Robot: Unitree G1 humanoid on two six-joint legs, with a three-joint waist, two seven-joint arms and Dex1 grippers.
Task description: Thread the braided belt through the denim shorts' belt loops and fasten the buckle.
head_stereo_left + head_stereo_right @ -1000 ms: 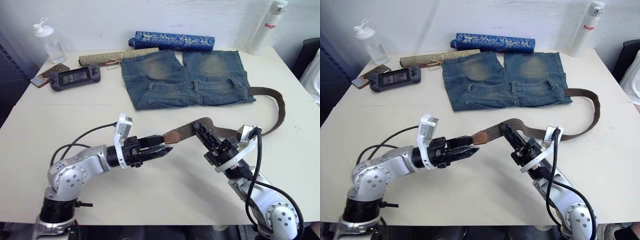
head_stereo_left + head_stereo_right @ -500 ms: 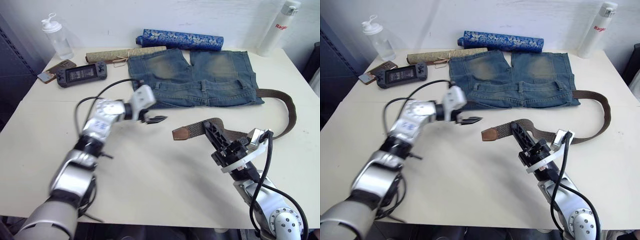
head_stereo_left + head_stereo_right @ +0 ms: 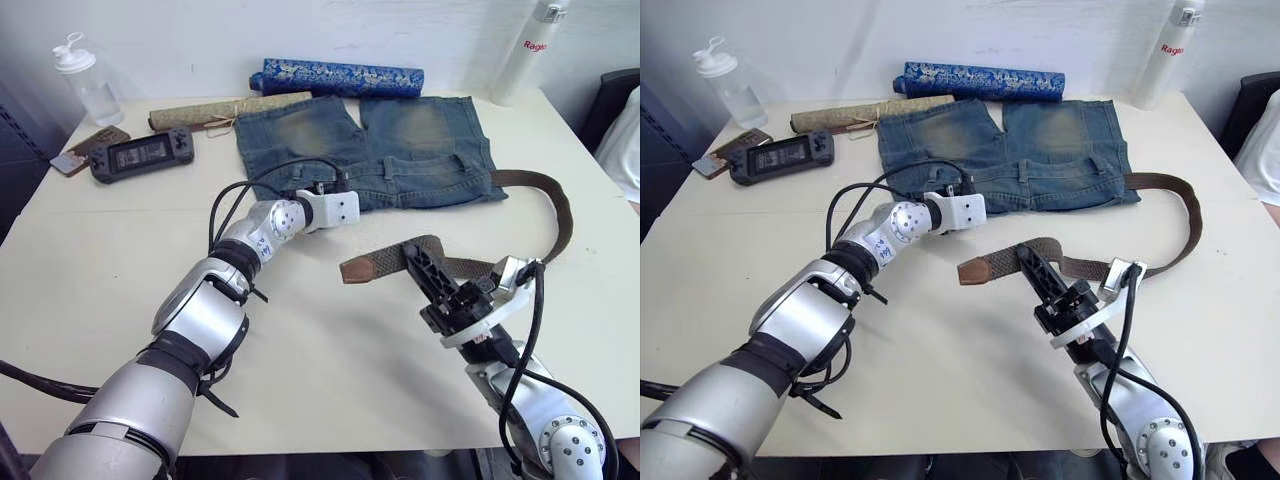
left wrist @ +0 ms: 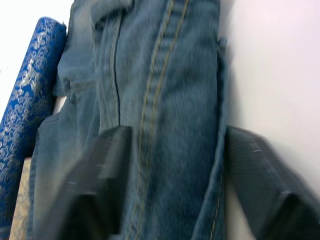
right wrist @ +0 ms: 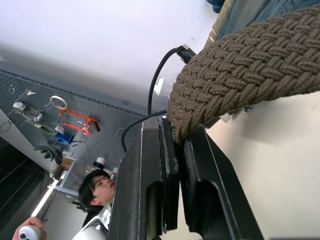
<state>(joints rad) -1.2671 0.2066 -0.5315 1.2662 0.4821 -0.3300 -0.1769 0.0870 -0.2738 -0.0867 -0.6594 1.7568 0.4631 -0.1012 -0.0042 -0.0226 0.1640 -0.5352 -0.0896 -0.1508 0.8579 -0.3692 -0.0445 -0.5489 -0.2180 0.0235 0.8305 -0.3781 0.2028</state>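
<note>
While clamped in the right gripper (image 3: 420,262), braided belt (image 3: 470,268) arcs over the table (image 3: 100,260) to denim shorts (image 3: 380,150). From the left wrist, left gripper (image 4: 172,165) spread wide, fingers (image 4: 107,155) straddling the shorts' waistband.

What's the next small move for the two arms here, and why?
Probably close the open left end effector on the faded blue denim shorts' waistband: its fingers straddle it, while the right end effector holds the dark-brown braided belt near its leather tip.
</note>
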